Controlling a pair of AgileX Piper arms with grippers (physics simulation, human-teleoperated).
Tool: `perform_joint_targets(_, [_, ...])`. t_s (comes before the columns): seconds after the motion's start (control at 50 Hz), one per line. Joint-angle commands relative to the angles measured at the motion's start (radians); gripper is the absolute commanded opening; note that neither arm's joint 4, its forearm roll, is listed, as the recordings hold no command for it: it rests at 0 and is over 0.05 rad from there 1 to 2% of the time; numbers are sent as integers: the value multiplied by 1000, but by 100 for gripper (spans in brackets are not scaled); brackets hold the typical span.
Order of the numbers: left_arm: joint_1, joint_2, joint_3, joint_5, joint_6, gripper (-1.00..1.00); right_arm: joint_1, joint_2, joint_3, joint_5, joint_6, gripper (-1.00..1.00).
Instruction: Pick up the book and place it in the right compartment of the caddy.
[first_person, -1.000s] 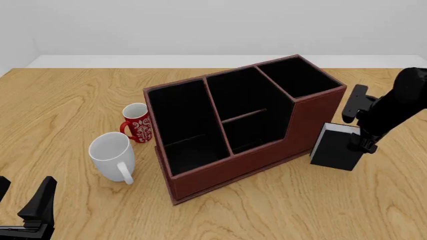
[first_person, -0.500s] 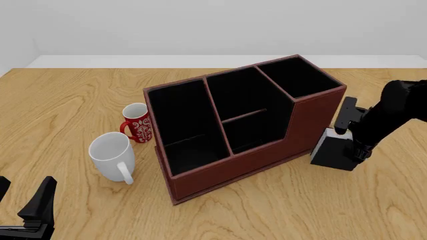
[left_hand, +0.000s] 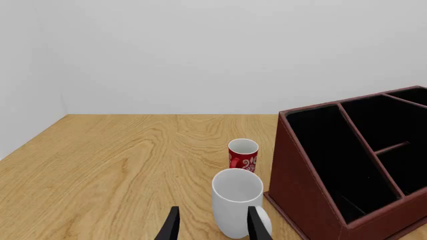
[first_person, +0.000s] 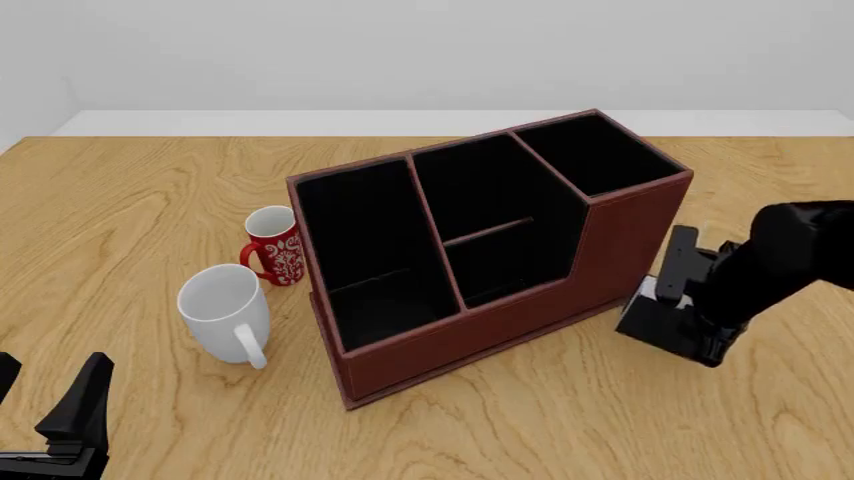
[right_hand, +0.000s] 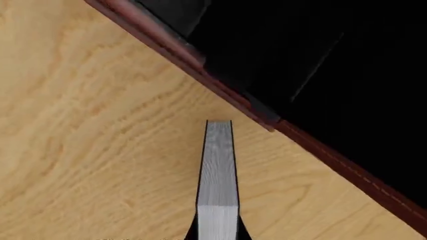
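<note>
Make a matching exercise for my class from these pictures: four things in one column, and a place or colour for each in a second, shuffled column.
Things:
1. book
2. white mug
3. red mug
4. left gripper

Descriptions:
A. patterned, behind the plain mug
B. low at the near table edge, away from everything
C. right of the caddy, under the right gripper
D. plain, handle toward the camera

Pairs: 1-C, 2-D, 3-A, 4-B

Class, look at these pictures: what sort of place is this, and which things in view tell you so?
Probably a simulated desk or tabletop: a light wooden table holding a dark red-brown, four-section leather-look caddy, a plain white mug and a red patterned mug, against blank grey walls.
</note>
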Motion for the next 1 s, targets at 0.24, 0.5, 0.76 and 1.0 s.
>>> perform_joint_targets(0.24, [0,0,0,0,0,100,112,-261,157,202,77,-100])
perform_joint_targets(0.5, [0,0,0,0,0,100,301,-439,108,371,258,-100])
perform_joint_targets(0.76, [0,0,0,0,0,100,424,-530,-47,509,373,-100])
perform_joint_targets(1.0, [0,0,0,0,0,100,447,-532,-134,509,368,-100])
